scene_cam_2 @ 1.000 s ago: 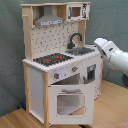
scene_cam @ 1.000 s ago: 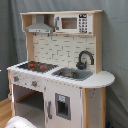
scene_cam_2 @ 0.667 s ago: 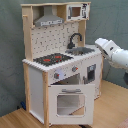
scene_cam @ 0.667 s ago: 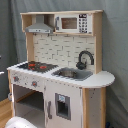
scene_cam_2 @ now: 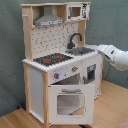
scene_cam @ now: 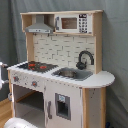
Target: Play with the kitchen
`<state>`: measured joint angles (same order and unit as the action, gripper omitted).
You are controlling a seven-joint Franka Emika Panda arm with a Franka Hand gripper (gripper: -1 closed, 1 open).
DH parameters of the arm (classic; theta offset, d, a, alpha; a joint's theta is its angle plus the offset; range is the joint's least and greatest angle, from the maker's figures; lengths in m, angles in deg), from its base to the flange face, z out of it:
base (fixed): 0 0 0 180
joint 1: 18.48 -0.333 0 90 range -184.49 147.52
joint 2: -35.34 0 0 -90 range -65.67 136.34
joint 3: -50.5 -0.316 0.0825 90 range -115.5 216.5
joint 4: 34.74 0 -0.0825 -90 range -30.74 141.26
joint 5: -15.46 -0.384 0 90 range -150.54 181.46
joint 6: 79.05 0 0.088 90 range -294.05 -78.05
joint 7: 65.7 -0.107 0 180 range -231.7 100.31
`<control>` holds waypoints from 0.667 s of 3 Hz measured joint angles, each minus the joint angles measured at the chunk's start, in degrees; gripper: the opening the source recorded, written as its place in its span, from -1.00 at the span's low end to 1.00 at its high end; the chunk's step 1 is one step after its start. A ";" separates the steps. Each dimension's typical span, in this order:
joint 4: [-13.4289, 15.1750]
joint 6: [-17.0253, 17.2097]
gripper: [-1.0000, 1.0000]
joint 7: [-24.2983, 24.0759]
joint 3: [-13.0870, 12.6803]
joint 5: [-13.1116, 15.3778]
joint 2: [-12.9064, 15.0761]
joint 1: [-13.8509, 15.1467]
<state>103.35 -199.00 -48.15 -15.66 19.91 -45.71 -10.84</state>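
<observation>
**Arm moving at kitchen's sink end**

I see the kitchen [scene_cam: 62, 70] upright on the wood floor [scene_cam_2: 110, 107], grey curtain [scene_cam: 114, 45] behind, in both exterior views. Stovetop [scene_cam_2: 52, 59] black w/ red rings; sink [scene_cam: 74, 74] grey w/ black faucet [scene_cam: 85, 59] beside it. Hood [scene_cam_2: 49, 20] and microwave [scene_cam: 72, 23] up top. Oven door [scene_cam_2: 70, 101] looks shut in the second exterior view. White arm [scene_cam_2: 115, 54] comes in from the second exterior view's right, near the counter's sink end. Claw itself: spread wide.
</observation>
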 joint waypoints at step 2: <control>5.82 0.38 1.00 9.12 2.29 -7.17 0.70 -1.51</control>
<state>109.17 -198.63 -39.04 -13.37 12.74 -45.01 -12.35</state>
